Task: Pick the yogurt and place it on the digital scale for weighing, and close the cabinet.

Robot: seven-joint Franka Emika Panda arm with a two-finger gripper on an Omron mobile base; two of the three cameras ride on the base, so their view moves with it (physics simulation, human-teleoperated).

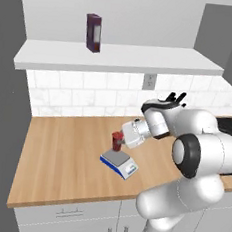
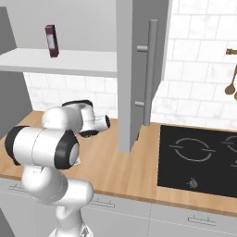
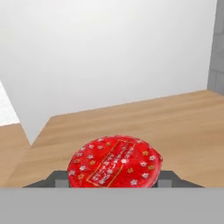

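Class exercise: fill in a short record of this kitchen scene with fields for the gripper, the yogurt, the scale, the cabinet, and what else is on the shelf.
gripper: shut on the yogurt, reaching sideways over the counter
yogurt: dark red cup, red lid, held just above the digital scale; contact with the plate cannot be told
digital scale: on the wooden counter, grey plate bare
cabinet: door open, swung out over the counter
shelf: a dark purple carton stands upright
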